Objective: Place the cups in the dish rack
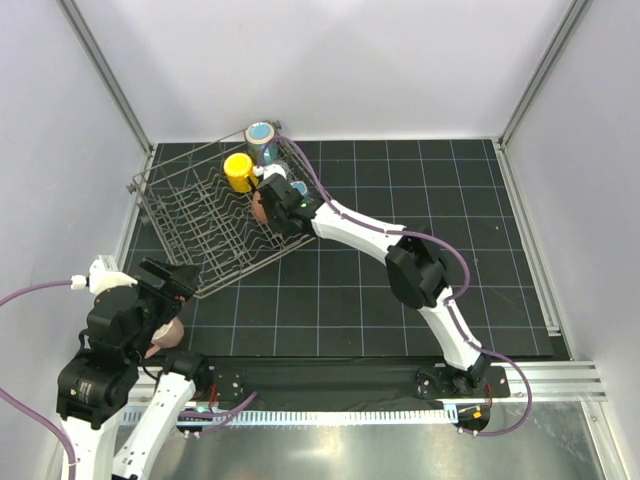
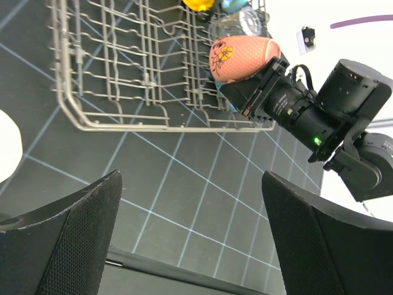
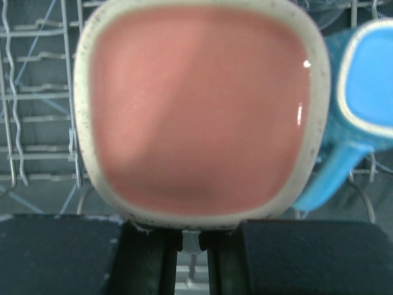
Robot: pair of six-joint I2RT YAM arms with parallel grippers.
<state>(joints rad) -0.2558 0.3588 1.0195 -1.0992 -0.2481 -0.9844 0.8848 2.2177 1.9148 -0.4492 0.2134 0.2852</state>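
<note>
Well, hard to see: the right wrist view is nearly all salmon-pink cup (image 3: 199,110). The wires of the dish rack (image 3: 37,92) only peek out round it, and the blue cup (image 3: 362,92) beside it is cut off at the frame edge.
Also hidden: from above, the right gripper (image 1: 272,200) covers most of that cup, so just a sliver shows at the rack's right side.
Tucked away: a second pink cup (image 1: 166,335) sits off the rack, on its near side, mostly under the left arm (image 1: 110,330).
Right gripper: clamped on the salmon-pink cup's handle. The cup is tipped on its side with the flower print showing, in the rack's right part. Can't tell if it touches the tines.
Left gripper (image 2: 190,184): jaws wide apart with nothing between them, hanging by the rack's near corner.
Rack's far right corner: yellow cup (image 1: 238,172) and light blue cup (image 1: 262,138). How they sit on the tines is unclear.
</note>
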